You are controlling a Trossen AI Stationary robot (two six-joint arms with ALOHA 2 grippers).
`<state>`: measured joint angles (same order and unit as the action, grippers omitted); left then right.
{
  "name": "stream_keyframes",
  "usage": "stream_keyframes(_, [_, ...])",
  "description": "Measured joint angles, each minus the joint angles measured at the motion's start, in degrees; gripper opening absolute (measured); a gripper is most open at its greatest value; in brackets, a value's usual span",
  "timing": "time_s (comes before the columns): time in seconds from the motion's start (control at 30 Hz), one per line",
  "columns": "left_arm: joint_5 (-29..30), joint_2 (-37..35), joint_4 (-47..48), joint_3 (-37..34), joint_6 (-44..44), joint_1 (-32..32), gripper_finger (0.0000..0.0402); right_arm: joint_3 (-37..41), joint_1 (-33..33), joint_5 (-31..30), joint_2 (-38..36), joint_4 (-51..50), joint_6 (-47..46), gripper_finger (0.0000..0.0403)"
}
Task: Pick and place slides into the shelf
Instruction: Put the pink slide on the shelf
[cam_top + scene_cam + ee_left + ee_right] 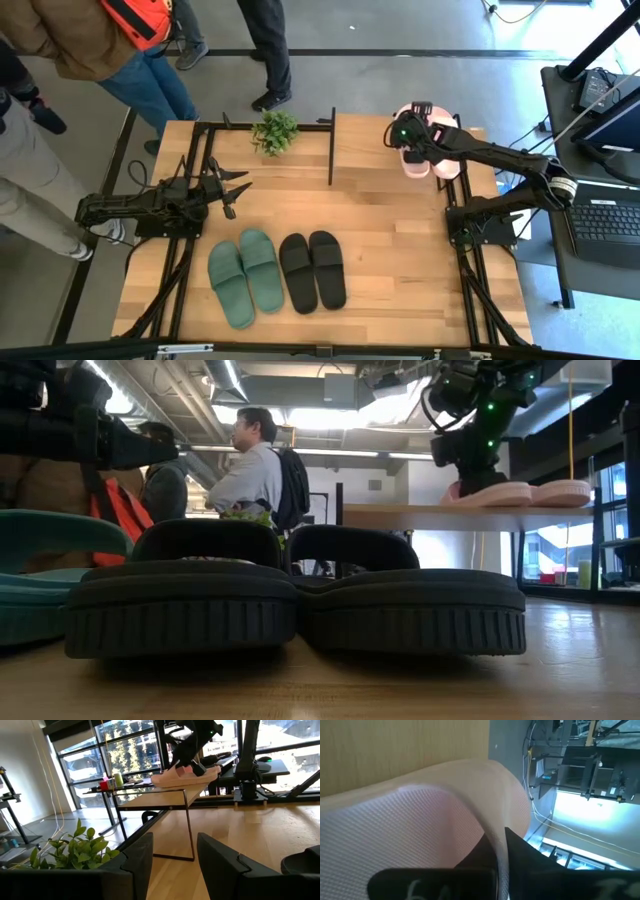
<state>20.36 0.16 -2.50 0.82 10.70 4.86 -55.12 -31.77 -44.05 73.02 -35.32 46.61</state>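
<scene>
Two pale pink slides (pixel 432 160) lie on the right end of the shelf's top plank (pixel 370 150). My right gripper (pixel 408 137) is over the left one (pixel 490 493), shut on its strap. The green pair (pixel 243 276) and the black pair (pixel 313 270) lie soles down, side by side, on the table's near half. My left gripper (pixel 238 190) waits open at the table's left, level, touching nothing. In the left wrist view its fingers (pixel 137 865) frame the shelf (pixel 160 799). My right gripper pinches the pink slide's wide strap at its edge (pixel 490 832) between its two fingers (pixel 525 852). The fingers slant down onto it from above. The slide (pixel 182 777) sits about level with its sole on the shelf's top plank (pixel 400 517).
A small green plant (pixel 275 131) stands at the table's far edge, left of the shelf. Several people stand beyond the table's far left corner (pixel 110 40). Bare tabletop (pixel 400 250) lies between the black pair and the right arm's base.
</scene>
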Motion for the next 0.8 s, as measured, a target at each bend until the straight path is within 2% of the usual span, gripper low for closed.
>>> stream_keyframes(0.23, [0.00,0.00,0.00,-0.02,0.00,0.01,0.0145,-0.24,0.00,0.04,0.06,-0.26,0.00,0.0075])
stream_keyframes(0.8, [-0.01,0.00,0.00,0.00,0.00,0.00,0.0145,-0.26,0.00,0.61,0.08,-0.56,-1.16,0.0133])
